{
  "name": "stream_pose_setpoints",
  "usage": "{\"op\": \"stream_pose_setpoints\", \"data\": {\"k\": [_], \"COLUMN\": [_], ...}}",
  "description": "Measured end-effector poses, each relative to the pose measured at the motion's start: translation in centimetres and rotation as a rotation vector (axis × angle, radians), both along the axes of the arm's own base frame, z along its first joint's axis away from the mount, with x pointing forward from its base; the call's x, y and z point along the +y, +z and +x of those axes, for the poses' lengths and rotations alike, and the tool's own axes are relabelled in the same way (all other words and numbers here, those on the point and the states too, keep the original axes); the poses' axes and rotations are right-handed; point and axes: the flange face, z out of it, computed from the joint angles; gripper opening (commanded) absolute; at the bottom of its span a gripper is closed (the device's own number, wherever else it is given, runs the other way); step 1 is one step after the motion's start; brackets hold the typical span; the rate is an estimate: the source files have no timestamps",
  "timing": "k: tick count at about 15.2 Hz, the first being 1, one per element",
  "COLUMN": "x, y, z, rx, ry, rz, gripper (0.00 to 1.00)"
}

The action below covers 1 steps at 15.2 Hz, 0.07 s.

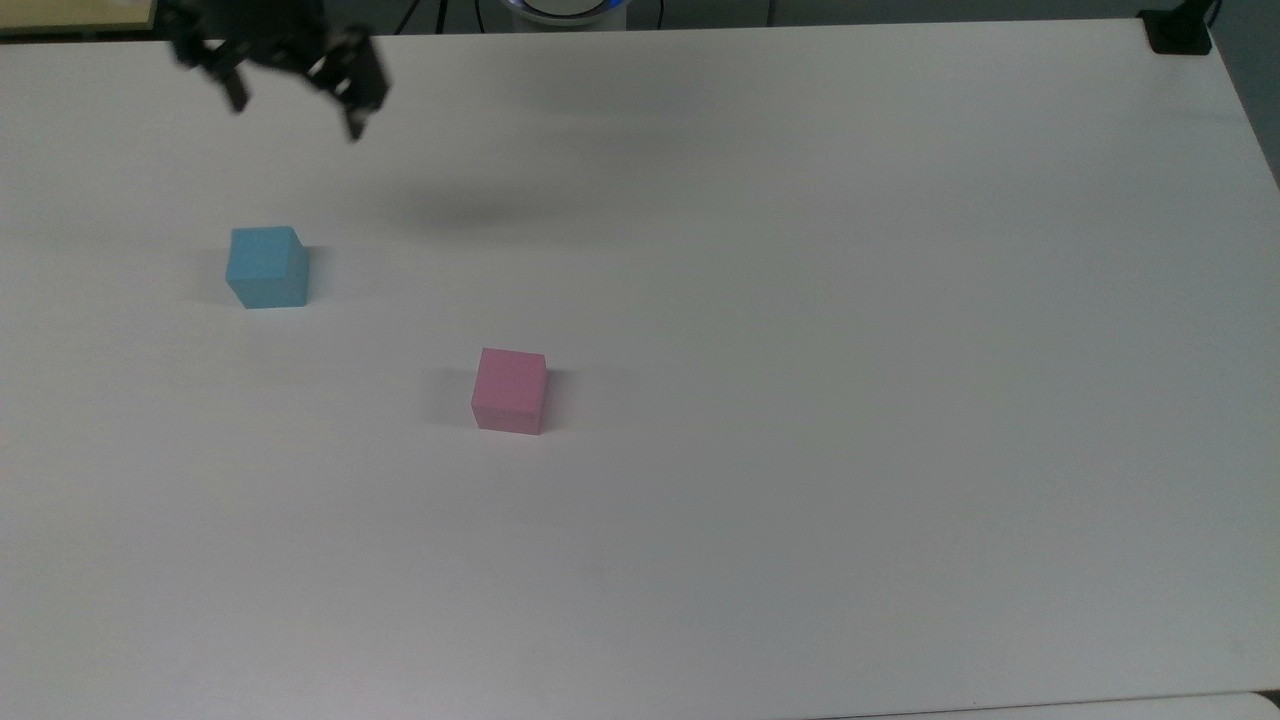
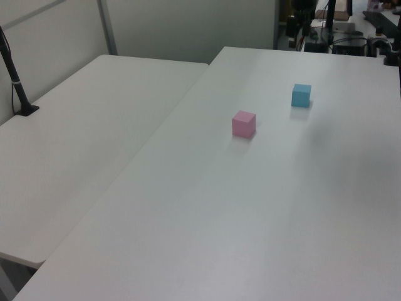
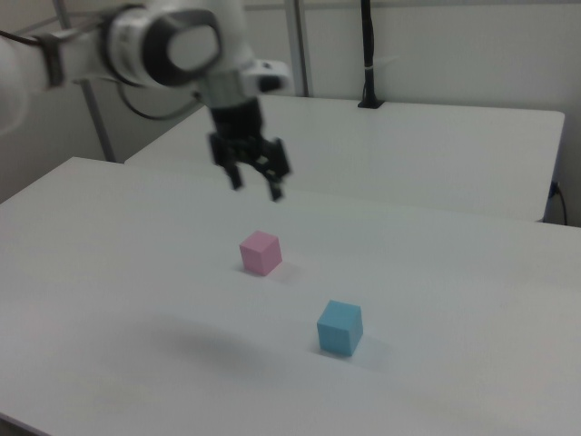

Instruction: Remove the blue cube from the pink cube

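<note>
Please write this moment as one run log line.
claw: open, raised, empty | blue cube: on table | pink cube: apart, nothing on top

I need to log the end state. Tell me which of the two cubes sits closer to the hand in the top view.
The blue cube. It lies just below the open hand in the top view, while the pink cube sits farther down and to the top view's right.

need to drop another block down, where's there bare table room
Most of the white table is bare: everything to the top view's right of the pink cube, and the whole near edge. Occupied: pink cube, blue cube, with the open gripper raised nearby.
</note>
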Motion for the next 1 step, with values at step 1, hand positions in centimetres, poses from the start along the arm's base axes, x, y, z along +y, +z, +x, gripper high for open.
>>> {"op": "stream_pose_setpoints", "data": {"k": [1], "x": [2.21], "y": [0.9], "z": [-0.64], "rx": [0.016], "ry": [0.027], "rz": [0.012], "gripper": [1.0]}}
